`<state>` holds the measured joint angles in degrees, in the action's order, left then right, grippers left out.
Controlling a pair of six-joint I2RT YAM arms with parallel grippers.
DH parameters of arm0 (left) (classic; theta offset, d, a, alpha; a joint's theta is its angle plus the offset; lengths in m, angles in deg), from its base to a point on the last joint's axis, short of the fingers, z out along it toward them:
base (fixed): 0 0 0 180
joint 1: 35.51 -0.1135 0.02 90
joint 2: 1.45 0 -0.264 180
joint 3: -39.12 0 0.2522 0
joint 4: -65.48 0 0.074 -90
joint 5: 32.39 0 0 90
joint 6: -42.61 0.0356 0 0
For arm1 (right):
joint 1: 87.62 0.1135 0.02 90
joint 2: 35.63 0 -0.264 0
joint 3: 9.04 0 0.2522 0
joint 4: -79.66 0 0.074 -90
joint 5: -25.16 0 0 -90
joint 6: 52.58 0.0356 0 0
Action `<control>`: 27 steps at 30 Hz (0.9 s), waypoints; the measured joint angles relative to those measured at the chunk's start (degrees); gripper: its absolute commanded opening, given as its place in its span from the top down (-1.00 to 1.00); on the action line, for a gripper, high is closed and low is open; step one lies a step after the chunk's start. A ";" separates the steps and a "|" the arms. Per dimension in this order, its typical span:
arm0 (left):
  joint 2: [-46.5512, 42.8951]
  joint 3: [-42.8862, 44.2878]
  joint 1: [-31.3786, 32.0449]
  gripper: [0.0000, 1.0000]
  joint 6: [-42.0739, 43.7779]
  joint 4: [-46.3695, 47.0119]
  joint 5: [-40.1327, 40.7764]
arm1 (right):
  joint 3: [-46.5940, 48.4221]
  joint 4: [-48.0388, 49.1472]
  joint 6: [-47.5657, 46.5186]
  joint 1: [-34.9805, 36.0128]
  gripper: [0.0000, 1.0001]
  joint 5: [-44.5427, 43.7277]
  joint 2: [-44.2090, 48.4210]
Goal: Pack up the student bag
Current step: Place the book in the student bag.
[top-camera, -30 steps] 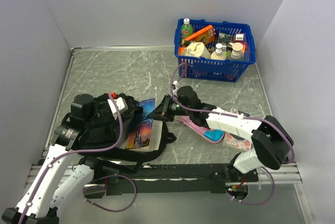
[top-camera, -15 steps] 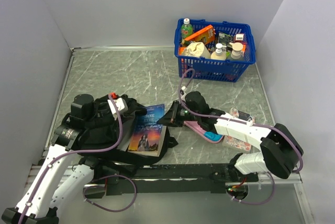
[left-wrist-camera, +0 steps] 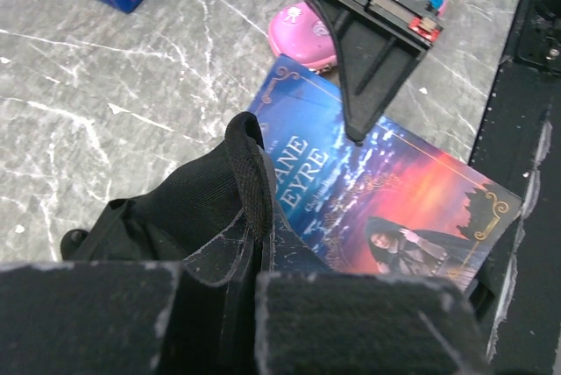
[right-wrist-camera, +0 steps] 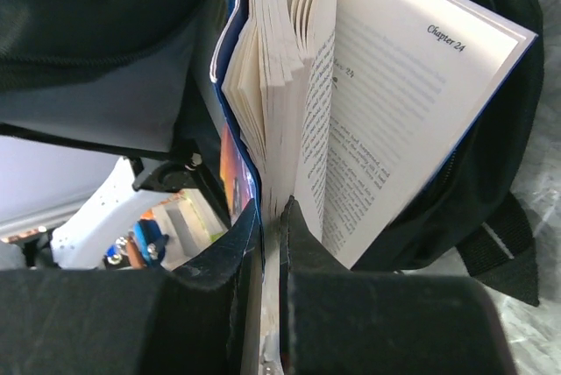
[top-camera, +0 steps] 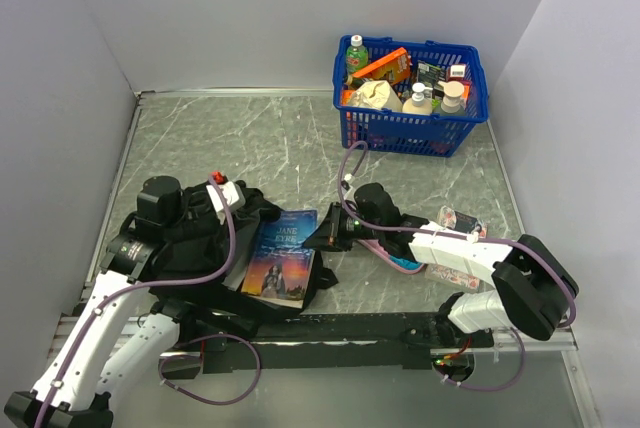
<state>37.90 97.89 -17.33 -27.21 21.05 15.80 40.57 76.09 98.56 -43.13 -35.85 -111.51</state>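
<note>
Over 1 second the paperback book (top-camera: 283, 258) tips from a slant to lying cover-up on the right side of the student bag (top-camera: 185, 238), its title now readable. The right hand (top-camera: 320, 239), pinching its pages, swings lower, nearer the bench's (top-camera: 250, 138) front edge.

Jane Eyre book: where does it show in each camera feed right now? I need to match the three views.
Top external: the Jane Eyre book lies cover up at lower centre, against the right side of the student bag.
Left wrist: the book fills centre-right, beyond the student bag fabric.
Right wrist: the book is seen edge-on, pages fanned, with the student bag around it.
Shared landmark: the black student bag.
</note>
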 measured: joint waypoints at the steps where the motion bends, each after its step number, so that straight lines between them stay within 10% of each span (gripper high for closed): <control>1: 0.02 0.00 -0.11 0.98 -0.04 0.22 0.15 | -0.09 -0.15 -0.44 0.00 1.00 0.02 0.02; 5: 0.02 0.00 -0.37 0.98 -0.17 0.98 1.01 | -0.66 -1.88 -2.54 0.00 1.00 0.33 0.13; 9: -0.11 -0.17 -0.48 0.98 -0.17 1.27 1.07 | -0.31 -3.96 -5.01 0.00 -0.04 0.50 -0.33; 12: -0.26 -0.35 -0.66 0.98 -0.22 1.29 0.83 | 1.29 -7.13 -7.43 0.44 -0.40 1.49 -3.21; 27: -0.33 -0.35 -0.90 0.98 0.00 0.83 -0.46 | 1.44 -15.15 -14.45 0.92 -0.67 -6.82 -1.33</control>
<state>37.58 97.54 -18.23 -27.21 21.88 15.35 42.02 60.95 84.12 -42.22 -42.67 -112.84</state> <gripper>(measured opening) 0.033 0.834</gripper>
